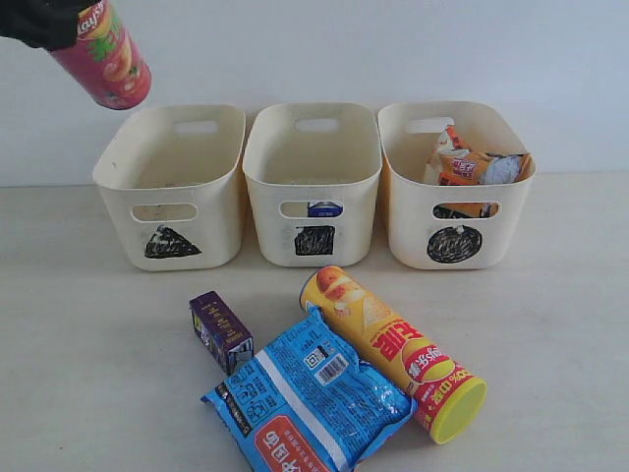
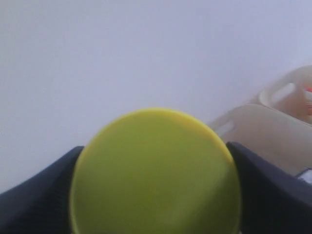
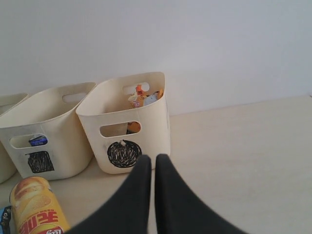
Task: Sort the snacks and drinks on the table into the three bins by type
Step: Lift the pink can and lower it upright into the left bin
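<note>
My left gripper (image 1: 71,24) is shut on the pink chip tube (image 1: 108,61), held tilted in the air above and left of the triangle bin (image 1: 211,211). The tube's yellow-green lid (image 2: 156,175) fills the left wrist view between both fingers (image 2: 273,185). The yellow-red tube (image 1: 393,351), the blue bag (image 1: 310,398) and the purple carton (image 1: 220,330) lie on the table (image 1: 79,374). The blue-and-white carton (image 1: 324,208) shows through the square bin's (image 1: 270,197) slot. The orange bag (image 1: 462,165) sits in the circle bin (image 1: 408,211). My right gripper (image 3: 152,163) is shut and empty, off to one side of the circle bin (image 3: 151,122).
The three bins stand in a row against a white wall (image 1: 393,49). The triangle bin looks empty inside. Bare table stretches beside the circle bin in the right wrist view (image 3: 243,161).
</note>
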### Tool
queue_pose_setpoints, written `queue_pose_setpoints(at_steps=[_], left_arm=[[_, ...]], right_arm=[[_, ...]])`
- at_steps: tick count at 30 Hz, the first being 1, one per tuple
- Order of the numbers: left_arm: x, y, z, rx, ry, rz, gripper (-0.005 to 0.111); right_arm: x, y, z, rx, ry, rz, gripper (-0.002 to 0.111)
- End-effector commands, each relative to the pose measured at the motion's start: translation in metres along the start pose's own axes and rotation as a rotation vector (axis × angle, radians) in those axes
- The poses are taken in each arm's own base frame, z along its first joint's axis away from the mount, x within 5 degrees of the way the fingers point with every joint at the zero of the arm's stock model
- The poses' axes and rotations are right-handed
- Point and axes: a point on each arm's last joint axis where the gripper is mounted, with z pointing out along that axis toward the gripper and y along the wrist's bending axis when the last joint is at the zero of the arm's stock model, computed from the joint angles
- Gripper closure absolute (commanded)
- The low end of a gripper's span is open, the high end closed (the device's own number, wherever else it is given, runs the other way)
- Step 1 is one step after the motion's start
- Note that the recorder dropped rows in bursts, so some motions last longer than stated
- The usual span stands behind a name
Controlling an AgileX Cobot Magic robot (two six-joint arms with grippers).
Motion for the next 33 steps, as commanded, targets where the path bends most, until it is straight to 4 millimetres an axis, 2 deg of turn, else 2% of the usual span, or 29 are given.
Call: queue_pose_setpoints(at_steps=[1, 4, 12, 16, 23, 25, 30, 33], left_arm=[[0.025, 0.001, 0.043, -0.131, 0.026, 0.010, 0.103], [0.044, -0.003, 0.076, -0.162, 0.065, 0.013, 0.103], [0.067, -0.014, 0.139, -0.140, 0.111, -0.115, 0.103], [0.072, -0.018, 0.157, -0.109, 0.131, -0.125, 0.103], [0.081, -0.022, 0.176, -0.102, 0.147, -0.189, 0.101], [0.085, -0.025, 0.181, -0.090, 0.160, -0.218, 0.094], [0.100, -0.031, 0.191, -0.079, 0.192, -0.249, 0.050], [0.103, -0.033, 0.193, -0.077, 0.199, -0.261, 0.033]], right_arm=[[0.000, 0.000, 0.000, -0.005, -0.015, -0.005, 0.108], [-0.001, 0.000, 0.000, -0.005, -0.017, -0.005, 0.108], [-0.001, 0.000, 0.000, -0.006, -0.023, -0.005, 0.108], [-0.001, 0.000, 0.000, -0.006, -0.026, -0.007, 0.108], [-0.002, 0.000, 0.000, -0.006, -0.028, -0.006, 0.108], [-0.002, 0.000, 0.000, -0.006, -0.028, -0.006, 0.108], [-0.002, 0.000, 0.000, -0.006, -0.028, -0.006, 0.108], [-0.002, 0.000, 0.000, -0.006, -0.028, -0.006, 0.108]])
